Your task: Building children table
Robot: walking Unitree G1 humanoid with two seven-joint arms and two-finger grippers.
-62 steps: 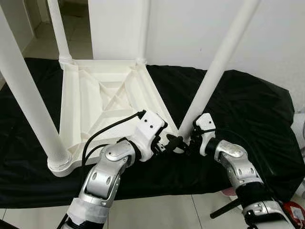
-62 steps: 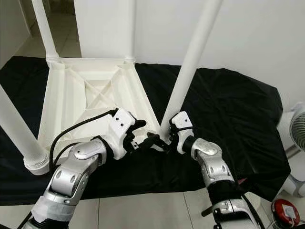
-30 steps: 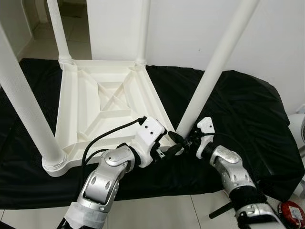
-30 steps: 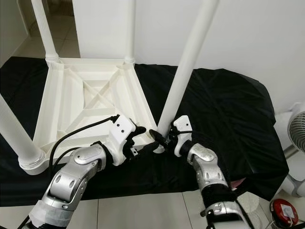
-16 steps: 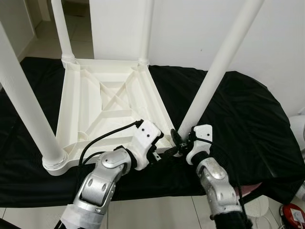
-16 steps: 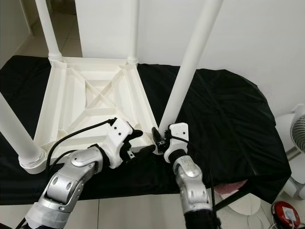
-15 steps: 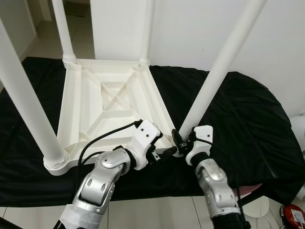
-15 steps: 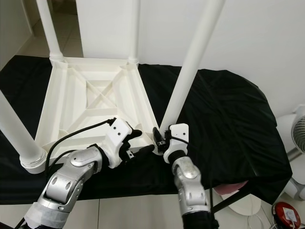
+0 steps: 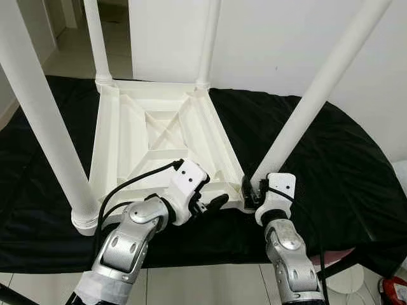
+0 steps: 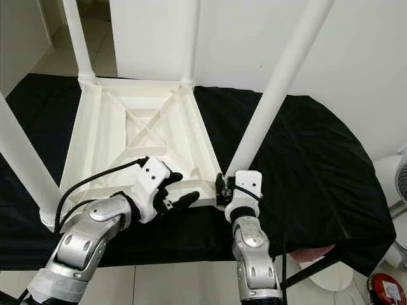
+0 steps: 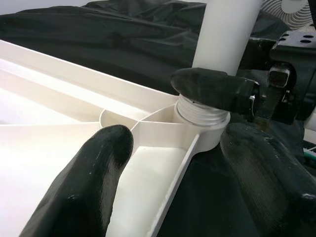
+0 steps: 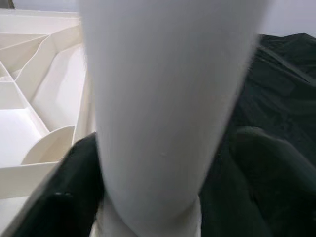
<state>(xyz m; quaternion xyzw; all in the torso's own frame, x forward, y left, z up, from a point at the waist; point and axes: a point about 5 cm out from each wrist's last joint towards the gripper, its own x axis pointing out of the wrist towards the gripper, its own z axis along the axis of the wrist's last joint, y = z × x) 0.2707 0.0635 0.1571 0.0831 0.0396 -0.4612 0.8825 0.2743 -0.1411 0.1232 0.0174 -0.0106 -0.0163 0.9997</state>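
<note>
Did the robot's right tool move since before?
Yes. The right tool swung from beside the table leg to directly in front of its base, at the table corner.

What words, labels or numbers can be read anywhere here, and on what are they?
None can be read.
The white table, upside down on the black cloth, is plain, and so are its legs.
The white housings of the left tool and right tool bear no readable marking.
A red object on the floor has a pale label, too small to read.

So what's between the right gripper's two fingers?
The near-right table leg, low down by its socket; the right wrist view shows a black finger on each side of it.
</note>
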